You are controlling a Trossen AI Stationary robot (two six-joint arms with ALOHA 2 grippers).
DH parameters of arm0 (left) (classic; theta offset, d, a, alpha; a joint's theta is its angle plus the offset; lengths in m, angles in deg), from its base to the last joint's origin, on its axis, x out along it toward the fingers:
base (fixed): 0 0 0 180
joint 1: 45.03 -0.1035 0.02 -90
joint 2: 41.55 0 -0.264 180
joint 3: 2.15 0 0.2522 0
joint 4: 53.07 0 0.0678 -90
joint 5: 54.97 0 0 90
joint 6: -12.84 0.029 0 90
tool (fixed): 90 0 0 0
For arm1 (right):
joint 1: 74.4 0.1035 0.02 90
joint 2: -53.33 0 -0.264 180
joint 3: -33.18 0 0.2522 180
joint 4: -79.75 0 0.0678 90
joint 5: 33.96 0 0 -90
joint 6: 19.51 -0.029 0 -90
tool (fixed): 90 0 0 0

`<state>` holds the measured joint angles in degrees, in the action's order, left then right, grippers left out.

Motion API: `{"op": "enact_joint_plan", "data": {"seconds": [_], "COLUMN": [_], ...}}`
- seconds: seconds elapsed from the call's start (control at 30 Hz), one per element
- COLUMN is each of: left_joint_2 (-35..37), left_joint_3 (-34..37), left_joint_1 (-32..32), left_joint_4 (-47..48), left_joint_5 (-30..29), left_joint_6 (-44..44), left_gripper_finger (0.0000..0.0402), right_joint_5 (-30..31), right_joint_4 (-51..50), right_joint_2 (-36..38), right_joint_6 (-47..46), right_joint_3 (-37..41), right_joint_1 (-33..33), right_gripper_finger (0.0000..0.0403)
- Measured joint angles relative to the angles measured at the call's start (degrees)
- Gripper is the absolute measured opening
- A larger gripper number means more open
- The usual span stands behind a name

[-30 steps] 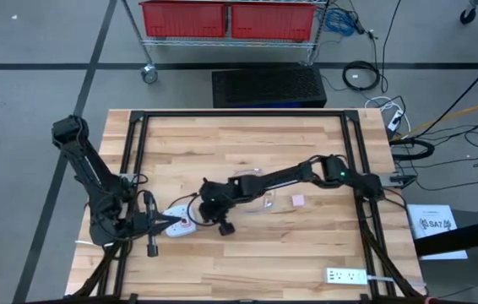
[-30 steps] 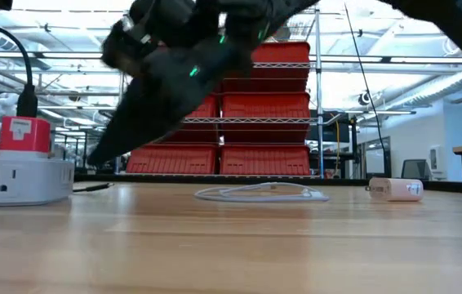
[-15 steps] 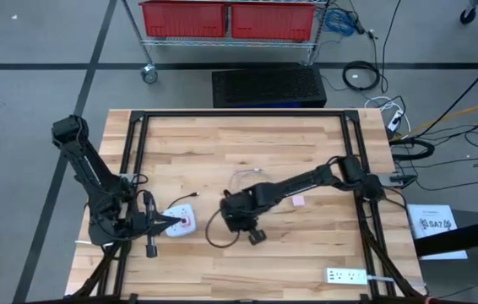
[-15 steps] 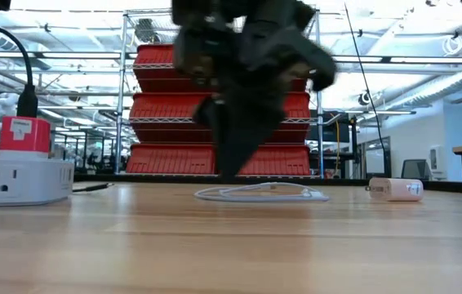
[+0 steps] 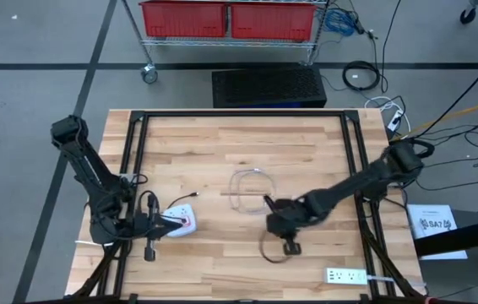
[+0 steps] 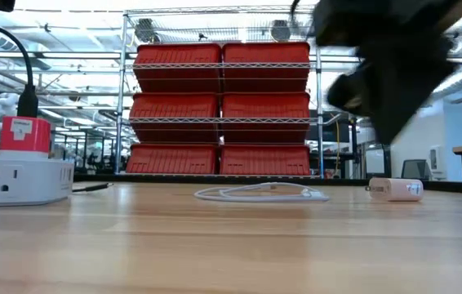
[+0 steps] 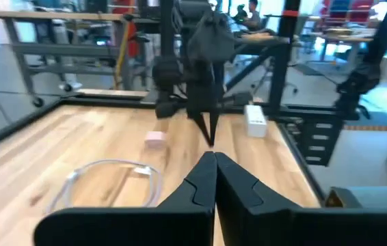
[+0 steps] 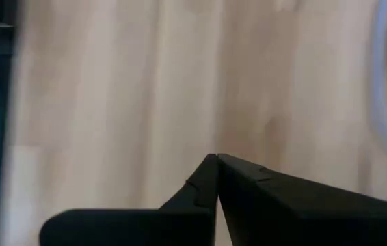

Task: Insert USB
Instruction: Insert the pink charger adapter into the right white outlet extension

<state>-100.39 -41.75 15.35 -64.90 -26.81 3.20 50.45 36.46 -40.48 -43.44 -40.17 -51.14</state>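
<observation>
A white power strip [image 5: 181,218] lies at the table's near left, with a red charger [image 6: 24,134] plugged into its top. A black USB plug [image 6: 27,103] with its black cord stands in the charger. My left gripper [image 5: 169,224] hovers level at the strip, shut and empty. My right gripper [image 7: 211,137], also shut and empty, points down above the table's middle right, blurred in the low view [image 6: 388,122]. It is well away from the strip.
A coiled white cable [image 5: 251,186] lies mid-table, with a small pink block [image 7: 154,139] farther right. A second white power strip [image 5: 346,275] lies at the near right edge. Black frame rails [image 5: 357,169] run along the table's sides.
My right gripper has swung away from the power strip toward the table's right edge. It rose a little and rolled as it went, and stayed shut. The strip, charger and plug have kept their place.
</observation>
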Motion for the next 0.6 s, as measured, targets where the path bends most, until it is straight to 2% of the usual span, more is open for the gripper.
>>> {"op": "enact_joint_plan", "data": {"seconds": [0.2,0.43,0.6], "left_joint_2": [-0.2,-2.5,-5.6], "left_joint_3": [0.0,0.0,0.0], "left_joint_1": [-3.7,-7.2,-9.6], "left_joint_4": [0.7,0.6,0.6], "left_joint_5": [6.8,13.4,17.3], "left_joint_6": [-2.1,-4.0,-6.6], "left_gripper_finger": [0.0006,0.0006,0.0006], "right_joint_5": [1.4,1.3,1.3], "right_joint_4": [-3.5,-11.5,-13.4], "right_joint_2": [4.7,4.7,4.7], "right_joint_6": [-13.7,-27.2,-32.8], "right_joint_3": [2.9,3.1,3.1], "right_joint_1": [8.1,16.4,21.0], "right_gripper_finger": [0.0000,0.0000,0.0000]}}
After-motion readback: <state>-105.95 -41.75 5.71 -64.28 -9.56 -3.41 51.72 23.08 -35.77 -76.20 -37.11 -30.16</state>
